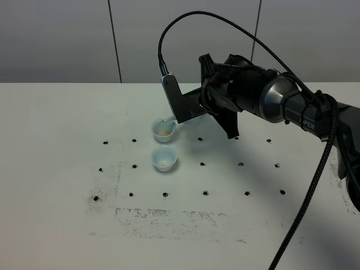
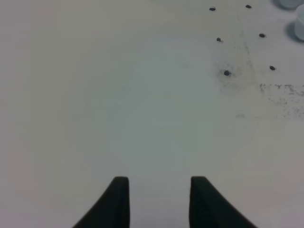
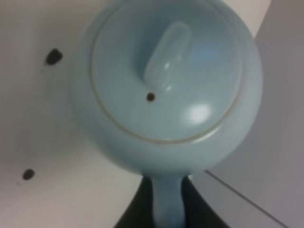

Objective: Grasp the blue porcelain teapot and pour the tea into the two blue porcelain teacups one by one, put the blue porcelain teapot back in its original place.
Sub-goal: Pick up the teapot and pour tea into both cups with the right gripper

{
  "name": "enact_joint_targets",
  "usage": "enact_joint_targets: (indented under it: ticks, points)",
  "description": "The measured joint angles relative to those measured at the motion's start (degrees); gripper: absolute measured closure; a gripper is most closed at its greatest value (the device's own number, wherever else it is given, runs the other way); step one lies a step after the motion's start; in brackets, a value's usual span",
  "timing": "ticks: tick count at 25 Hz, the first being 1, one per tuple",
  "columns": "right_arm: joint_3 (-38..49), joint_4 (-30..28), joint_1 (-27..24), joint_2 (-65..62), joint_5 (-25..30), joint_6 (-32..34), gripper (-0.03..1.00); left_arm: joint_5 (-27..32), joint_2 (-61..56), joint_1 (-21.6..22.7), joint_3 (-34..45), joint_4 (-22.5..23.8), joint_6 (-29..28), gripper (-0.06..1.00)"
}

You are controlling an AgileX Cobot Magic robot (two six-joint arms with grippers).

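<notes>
The right wrist view alone shows the teapot (image 3: 166,95) plainly. It fills the picture, pale blue and glossy, with its knobbed lid on and a small vent hole. The right tool (image 3: 167,209) is pinching its loop handle between two dark fingers.

In the high view that teapot is almost wholly hidden behind the grey camera bracket (image 1: 179,101) and the black wrist. It is carried above the tabletop (image 1: 56,169), just beside the far teacup (image 1: 165,130). Whether the spout reaches that cup's rim cannot be told.

Only the high view shows both cups whole. The near teacup (image 1: 165,158) stands upright just in front of the far one, apart from it. A tan tint shows inside the far one only.

The left tool (image 2: 161,202) appears only in its own wrist view. Its two fingers are spread with bare tabletop between them, and they pinch nothing.

By count there are one teapot, two teacups and two tools. Rows of dark dots (image 1: 202,164) mark the tabletop.
</notes>
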Motion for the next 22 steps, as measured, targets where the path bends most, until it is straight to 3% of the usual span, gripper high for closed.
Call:
enact_joint_targets:
  ticks: [22]
  points:
    - [0.0, -6.8, 0.0, 1.1, -1.2, 0.0, 0.94, 0.0, 0.0, 0.0, 0.0, 0.0, 0.0, 0.66]
